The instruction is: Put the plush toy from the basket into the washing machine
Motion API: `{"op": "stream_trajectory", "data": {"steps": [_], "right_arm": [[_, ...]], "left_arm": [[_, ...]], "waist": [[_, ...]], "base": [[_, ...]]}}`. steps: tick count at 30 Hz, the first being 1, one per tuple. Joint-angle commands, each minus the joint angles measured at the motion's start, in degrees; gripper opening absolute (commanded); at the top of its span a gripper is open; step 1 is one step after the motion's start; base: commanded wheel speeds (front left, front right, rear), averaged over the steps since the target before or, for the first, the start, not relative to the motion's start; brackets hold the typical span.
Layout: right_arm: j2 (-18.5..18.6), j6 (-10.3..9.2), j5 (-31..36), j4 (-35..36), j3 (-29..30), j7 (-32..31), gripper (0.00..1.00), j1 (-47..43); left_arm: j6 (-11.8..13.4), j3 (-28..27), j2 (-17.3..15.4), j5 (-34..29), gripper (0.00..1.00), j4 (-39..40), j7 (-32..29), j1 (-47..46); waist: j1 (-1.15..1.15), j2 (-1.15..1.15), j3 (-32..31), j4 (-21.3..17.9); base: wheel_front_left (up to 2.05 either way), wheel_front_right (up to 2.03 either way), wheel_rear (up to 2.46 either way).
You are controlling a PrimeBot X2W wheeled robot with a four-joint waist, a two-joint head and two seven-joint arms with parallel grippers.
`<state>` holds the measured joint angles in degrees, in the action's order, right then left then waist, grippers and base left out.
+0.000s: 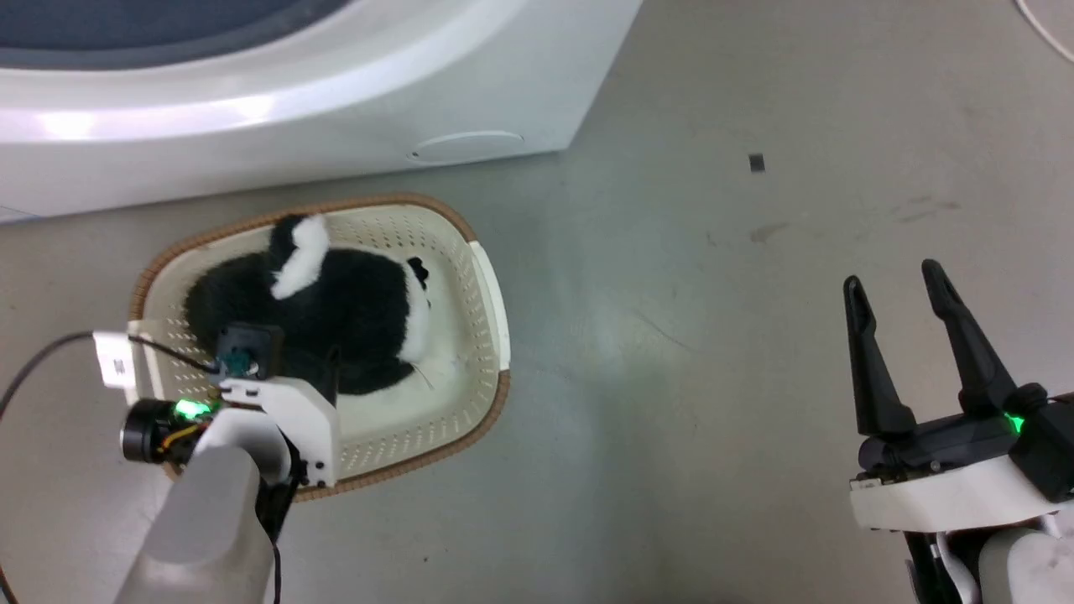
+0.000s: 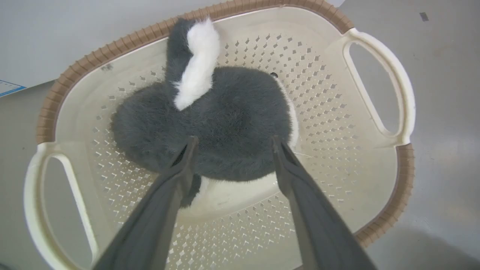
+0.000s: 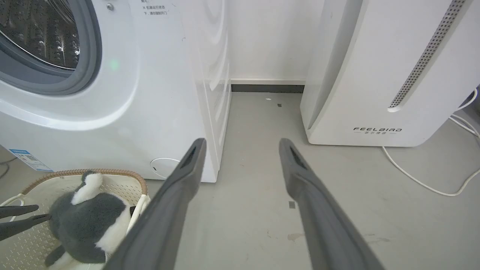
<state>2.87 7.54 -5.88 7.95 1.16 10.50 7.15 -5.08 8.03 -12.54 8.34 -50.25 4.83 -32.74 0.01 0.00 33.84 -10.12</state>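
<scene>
On the floor [image 1: 671, 335] at 8 o'clock in the head view, the plush toy [image 1: 336, 327] lies inside the basket [image 1: 453, 252], close before the washing machine [image 1: 294, 134] at 12 o'clock.

Left gripper [image 2: 234, 139]: spread, one finger at either flank of the dark body, nothing pinched. Contact with the fur cannot be confirmed.

Right gripper [image 1: 891, 275]: spread, empty, well apart at 4 o'clock.

Handling, judged: light, soft, the long fur compressible and liable to slip. Take hold deep across the thick middle, not by the white tuft [image 2: 197, 63].

Not made out: the toy's underside. The porthole [image 3: 37, 37] is cut off at 10 o'clock in the right wrist view.
</scene>
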Motion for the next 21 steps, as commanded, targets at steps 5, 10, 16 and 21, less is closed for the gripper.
{"op": "stream_trajectory", "data": {"steps": [5,10,16,21], "right_arm": [[0.0,-0.04,-1.7,0.7,-0.3,1.0,1.00,1.6],[0.0,-0.04,-3.0,0.6,-0.6,1.6,1.00,2.4],[0.0,-0.05,-3.9,1.3,-1.5,2.4,1.00,3.3],[0.0,-0.05,-4.7,1.8,-1.9,3.0,1.00,4.1]], "left_arm": [[-0.5,1.9,-2.1,0.6,1.00,-4.3,-1.3,-5.1],[-0.9,3.8,-3.0,1.4,1.00,-7.6,-2.6,-8.8],[-1.3,7.2,-4.1,3.7,1.00,-10.5,-4.6,-13.7],[-1.6,10.3,-6.7,3.6,1.00,-13.9,-7.1,-17.7]], "waist": [[-0.01,0.00,4.1,-2.0],[-0.01,0.00,7.0,-3.1],[-0.01,0.00,10.2,-4.1],[-0.01,0.00,12.9,-5.1]], "base": [[0.00,0.00,0.00],[0.00,0.00,0.00],[0.00,0.00,0.00],[0.00,0.00,0.00]]}}
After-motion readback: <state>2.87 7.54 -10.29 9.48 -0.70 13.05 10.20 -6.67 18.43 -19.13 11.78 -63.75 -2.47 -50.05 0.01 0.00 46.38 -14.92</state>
